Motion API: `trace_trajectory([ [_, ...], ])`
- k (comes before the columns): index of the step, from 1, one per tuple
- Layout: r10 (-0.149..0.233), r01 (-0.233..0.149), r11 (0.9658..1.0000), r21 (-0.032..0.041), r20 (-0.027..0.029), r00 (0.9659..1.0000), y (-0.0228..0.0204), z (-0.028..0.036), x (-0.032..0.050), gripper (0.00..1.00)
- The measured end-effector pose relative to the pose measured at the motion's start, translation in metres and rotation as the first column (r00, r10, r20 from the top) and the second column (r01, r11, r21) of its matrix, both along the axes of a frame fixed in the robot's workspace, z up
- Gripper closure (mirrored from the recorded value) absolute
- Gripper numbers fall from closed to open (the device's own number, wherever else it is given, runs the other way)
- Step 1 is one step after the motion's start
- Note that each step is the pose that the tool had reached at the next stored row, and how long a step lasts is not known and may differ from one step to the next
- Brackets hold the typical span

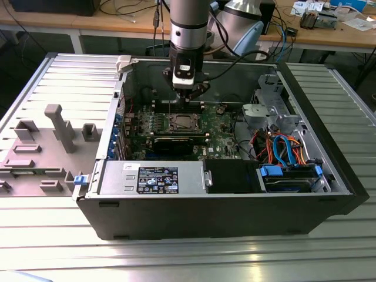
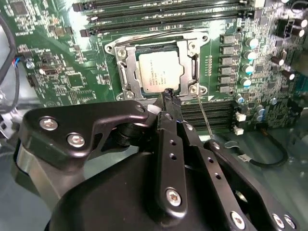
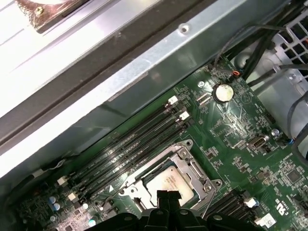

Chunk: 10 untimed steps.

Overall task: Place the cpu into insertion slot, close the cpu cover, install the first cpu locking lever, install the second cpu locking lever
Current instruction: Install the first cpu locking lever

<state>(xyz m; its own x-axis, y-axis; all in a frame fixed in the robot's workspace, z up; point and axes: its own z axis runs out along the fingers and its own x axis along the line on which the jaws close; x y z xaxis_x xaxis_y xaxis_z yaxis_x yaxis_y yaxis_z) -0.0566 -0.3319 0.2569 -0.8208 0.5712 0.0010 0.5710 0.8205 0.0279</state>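
End effector: black fingers drawn narrow, tips together, nothing seen between them [image 2: 168, 94]; it hangs from the arm in the upper middle of the exterior view, just above the board.
Cpu: silvery-grey square chip [image 2: 160, 72] seated flat in the socket, just beyond the fingertips in both wrist views.
Cpu cover: thin metal frame [image 2: 126, 68] lying down around the chip, whose top shows through its cut-out.
Insertion slot: metal-rimmed socket [image 2: 155, 39] on the green circuit board [image 2: 72, 77], at the centre of the exterior view.
Locking lever: a thin metal rod [image 2: 204, 113] stands tilted up beside the socket, close to the fingers; whether they touch it, I cannot tell.
Memory slots: long black rows [image 2: 163, 9] on both sides of the socket.
Coin battery: round silver disc [image 3: 223, 92] on the board, well apart from the socket.
Power supply: grey box with a black label [image 1: 155, 178], lower centre of the exterior view.
Computer case: open black tower [image 1: 235, 217] lying on its side.
Table: ribbed metal surface [image 1: 176, 261] under the case.
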Motion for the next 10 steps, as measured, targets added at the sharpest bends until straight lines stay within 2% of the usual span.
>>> trace_trajectory([
  [3, 0.053, -0.053, 0.9986, 0.0000, 0.0000, 0.9986, 0.0000, 0.0000, -0.0005, 0.89],
  [4, 0.081, -0.081, 0.9967, 0.0000, 0.0000, 0.9967, 0.0000, -0.0001, -0.0006, 0.89],
  [6, 0.108, -0.108, 0.9942, -0.0001, -0.0001, 0.9942, 0.0000, -0.0002, -0.0007, 0.89],
  [10, 0.184, -0.184, 0.9829, 0.0000, 0.0000, 0.9829, 0.0000, -0.0008, -0.0006, 0.89],
])
